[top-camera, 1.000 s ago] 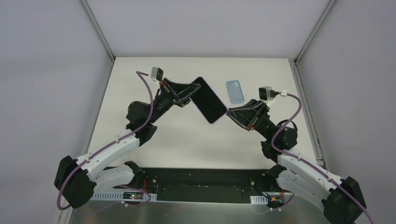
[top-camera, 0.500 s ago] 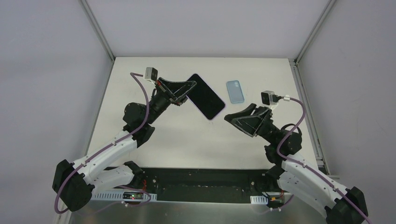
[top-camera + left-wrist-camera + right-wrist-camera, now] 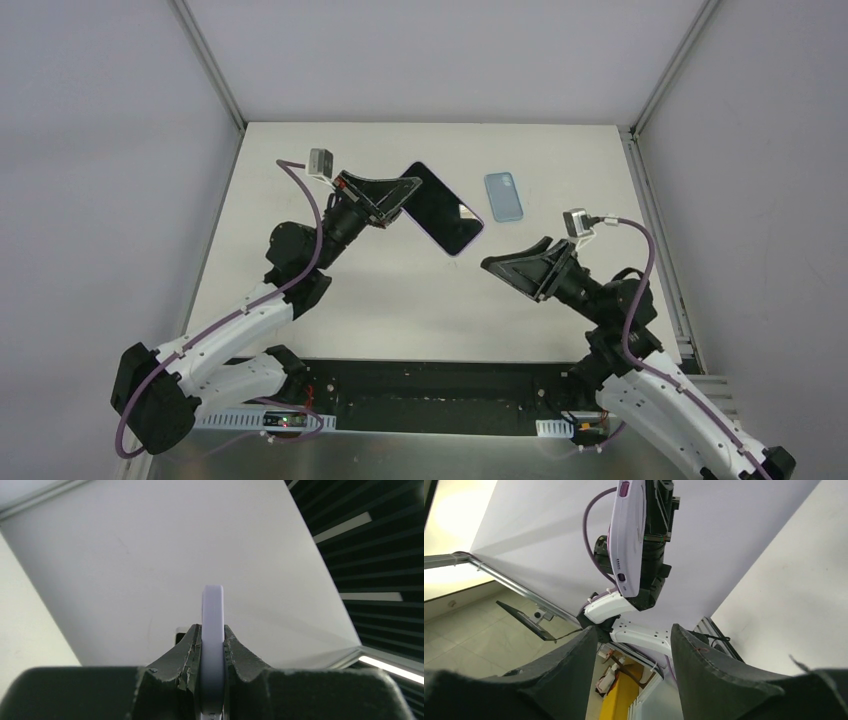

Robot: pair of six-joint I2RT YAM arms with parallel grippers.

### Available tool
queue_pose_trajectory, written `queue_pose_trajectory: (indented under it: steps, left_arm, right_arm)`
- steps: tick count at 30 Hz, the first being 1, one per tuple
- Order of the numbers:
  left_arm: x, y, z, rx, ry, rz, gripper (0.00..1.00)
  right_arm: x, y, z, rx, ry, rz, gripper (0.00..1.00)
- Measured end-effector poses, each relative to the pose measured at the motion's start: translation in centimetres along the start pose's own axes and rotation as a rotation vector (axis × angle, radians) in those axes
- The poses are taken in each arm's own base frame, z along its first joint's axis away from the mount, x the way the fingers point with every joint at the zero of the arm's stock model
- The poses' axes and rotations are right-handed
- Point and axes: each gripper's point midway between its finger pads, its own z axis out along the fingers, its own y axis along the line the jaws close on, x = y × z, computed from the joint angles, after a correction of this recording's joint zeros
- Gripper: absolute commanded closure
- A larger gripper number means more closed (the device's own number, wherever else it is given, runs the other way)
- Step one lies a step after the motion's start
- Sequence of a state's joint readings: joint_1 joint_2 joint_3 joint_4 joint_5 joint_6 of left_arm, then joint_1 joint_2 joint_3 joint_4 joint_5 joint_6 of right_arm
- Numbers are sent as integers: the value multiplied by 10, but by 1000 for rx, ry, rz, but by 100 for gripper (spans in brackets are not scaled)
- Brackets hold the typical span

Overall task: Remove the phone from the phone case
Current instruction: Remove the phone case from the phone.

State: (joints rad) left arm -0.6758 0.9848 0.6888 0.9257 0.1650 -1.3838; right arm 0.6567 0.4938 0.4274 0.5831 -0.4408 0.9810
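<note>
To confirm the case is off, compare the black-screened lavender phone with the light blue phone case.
The black-screened lavender phone is clamped in the left tool, held up off the white table; the light blue phone case lies flat on that table, ungripped. The phone shows a dark glossy face; the case is pale blue. The phone lies diagonal in the top view; the case runs nearly straight. Both are rounded rectangles.
</note>
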Motion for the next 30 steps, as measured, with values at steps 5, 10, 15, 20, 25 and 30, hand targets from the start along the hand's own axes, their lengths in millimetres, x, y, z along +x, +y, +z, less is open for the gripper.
queue_pose_trajectory:
  steps: [5, 10, 15, 20, 25, 30]
  left_arm:
    - [8, 13, -5, -42, -9, 92, 100]
    - [14, 20, -14, -64, -30, 182, 100]
    - [4, 30, -23, -103, -86, 250, 100]
    - [-11, 46, -41, -189, -154, 322, 100]
    - [-26, 52, -53, -262, -216, 369, 100]
    - [-31, 70, -60, -342, -230, 396, 100]
  right_arm:
    - [-2, -21, -5, 117, -25, 0, 36]
    - [-10, -67, -7, 330, -85, 32, 35]
    - [-10, -101, -14, 505, -92, 25, 27]
    - [-2, -122, -26, 668, -77, -58, 21]
    - [-7, -138, -20, 881, -75, -149, 12]
    - [-5, -157, -29, 957, -86, -162, 10]
